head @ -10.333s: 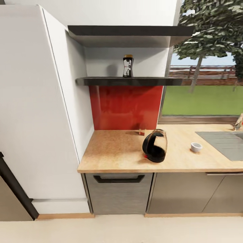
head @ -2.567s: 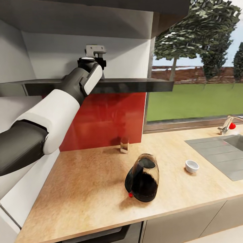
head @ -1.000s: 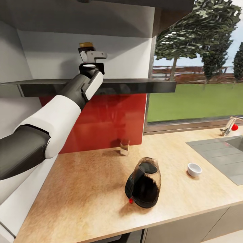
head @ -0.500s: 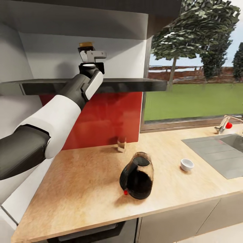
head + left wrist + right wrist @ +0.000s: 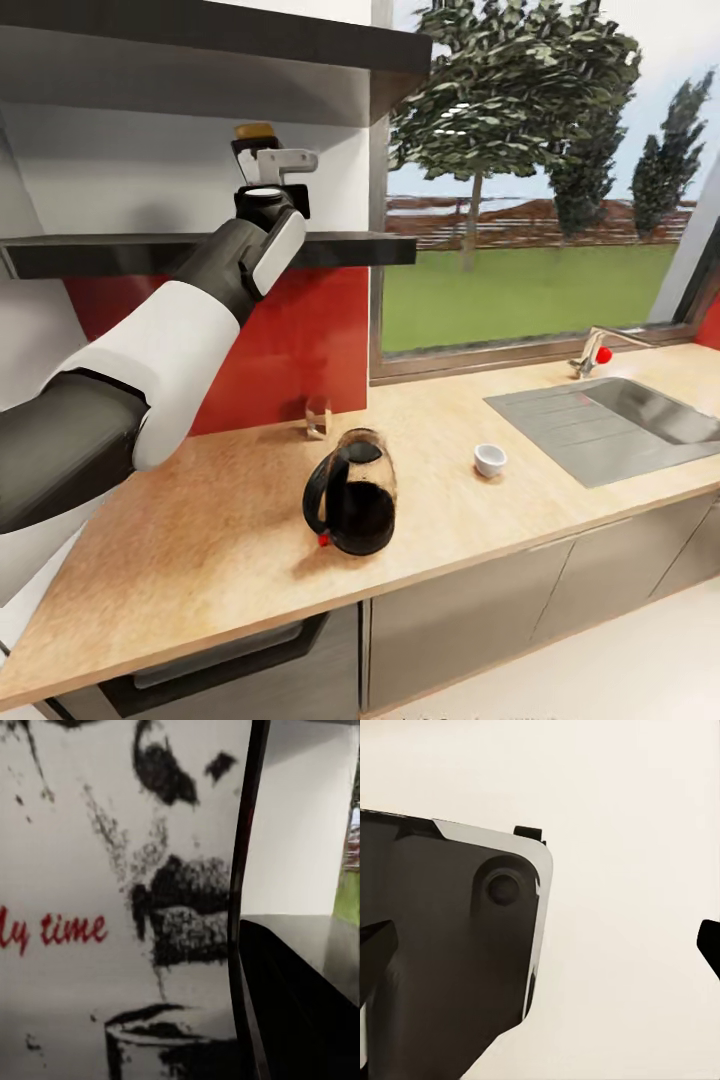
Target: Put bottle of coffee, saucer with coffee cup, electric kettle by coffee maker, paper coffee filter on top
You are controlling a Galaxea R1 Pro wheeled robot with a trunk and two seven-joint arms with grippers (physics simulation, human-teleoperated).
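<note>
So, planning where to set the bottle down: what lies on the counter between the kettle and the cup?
Nothing: the head view shows bare countertop between electric kettle and coffee cup.

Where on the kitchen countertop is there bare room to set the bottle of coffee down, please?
On the kitchen countertop, the wide patch left of the electric kettle is free. The strip between kettle and coffee cup is tighter; the sink borders the right.

Left arm (image 5: pixel 170 350): dark grey w/ white shells, grey bracket.
</note>
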